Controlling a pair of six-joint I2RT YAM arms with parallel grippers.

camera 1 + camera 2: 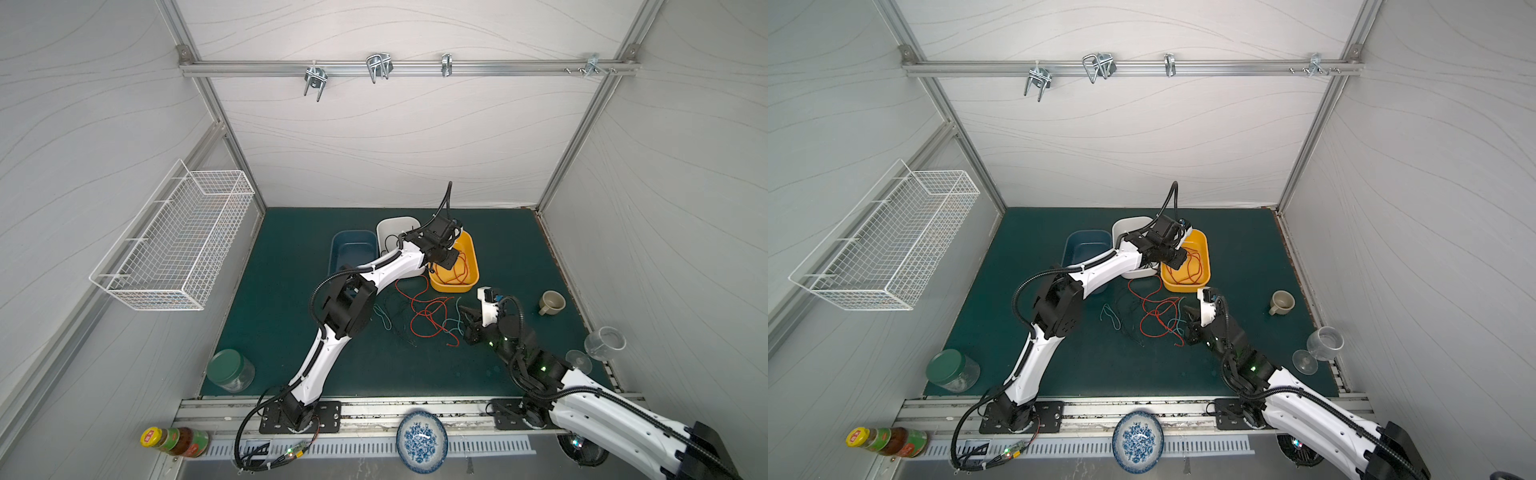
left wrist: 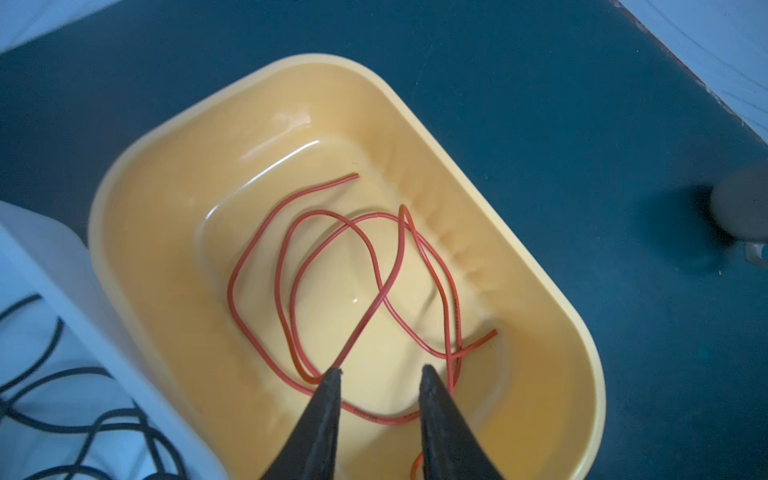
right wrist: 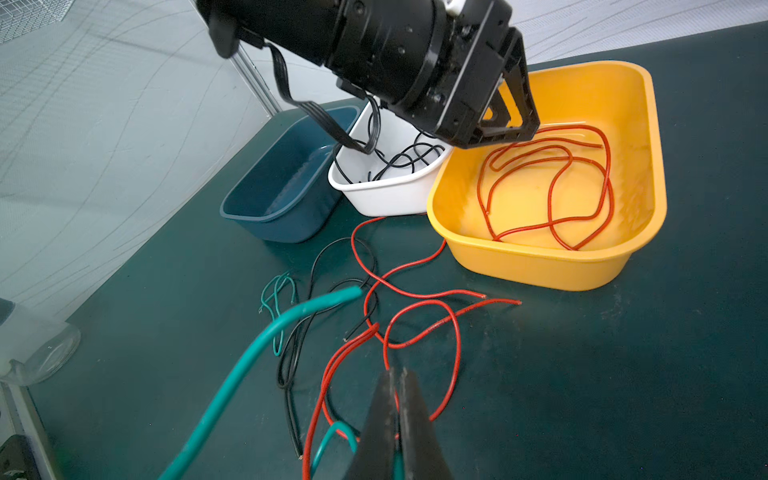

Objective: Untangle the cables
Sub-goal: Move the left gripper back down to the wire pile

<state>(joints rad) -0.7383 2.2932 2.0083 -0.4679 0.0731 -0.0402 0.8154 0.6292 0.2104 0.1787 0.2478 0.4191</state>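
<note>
My left gripper (image 2: 381, 370) hangs open over the yellow bin (image 2: 166, 208), its jaws apart and empty. A red cable (image 2: 374, 266) lies looped on the bin's floor below it. On the green mat, red (image 3: 415, 291), black (image 3: 291, 353) and teal (image 3: 276, 297) cables lie crossed in a tangle (image 1: 428, 316). My right gripper (image 3: 397, 370) is shut at the tangle's near right edge, with a red strand and a teal strand pinched between its jaws. One teal cable (image 3: 257, 353) rises close past the right wrist camera. More black cables (image 3: 399, 160) fill the white bin (image 3: 386, 195).
An empty blue bin (image 3: 274, 195) stands beside the white one. A beige cup (image 1: 552, 302) and tipped glasses (image 1: 604, 343) lie at the mat's right edge. A green-lidded jar (image 1: 230, 370) stands front left. A wire basket (image 1: 174, 237) hangs on the left wall.
</note>
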